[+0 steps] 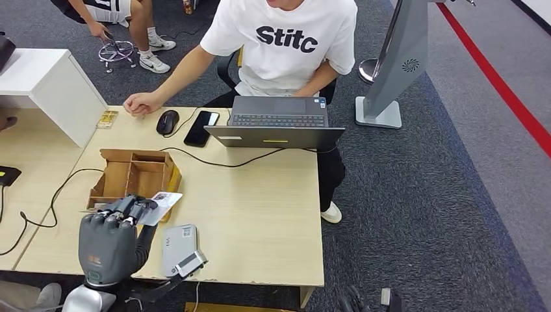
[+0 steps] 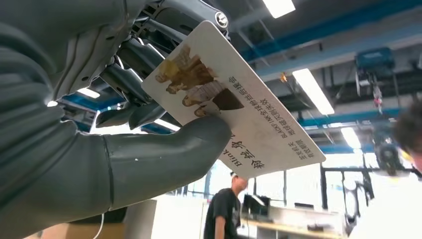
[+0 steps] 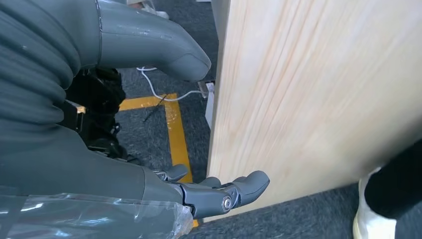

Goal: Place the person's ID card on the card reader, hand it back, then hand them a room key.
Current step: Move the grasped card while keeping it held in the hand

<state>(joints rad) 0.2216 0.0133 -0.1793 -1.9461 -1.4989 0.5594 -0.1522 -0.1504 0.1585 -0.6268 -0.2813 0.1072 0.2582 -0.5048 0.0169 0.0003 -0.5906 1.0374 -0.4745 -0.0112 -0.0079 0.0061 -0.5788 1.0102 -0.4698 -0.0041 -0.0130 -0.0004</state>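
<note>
My left hand (image 1: 110, 234) pinches the one ID card (image 1: 161, 205), thumb (image 2: 164, 154) under its printed face, fingers (image 2: 132, 69) behind it. It hovers over the table's (image 1: 260, 214) near left corner, just beside the open wooden box (image 1: 133, 177). One grey card reader (image 1: 180, 247) lies close by at the near edge. Bare tabletop stretches toward one laptop (image 1: 276, 127), one phone (image 1: 201, 127), one mouse (image 1: 167, 121). My right hand (image 3: 209, 191) hangs empty, fingers loosely apart, beside the table's wooden side panel (image 3: 308, 99).
</note>
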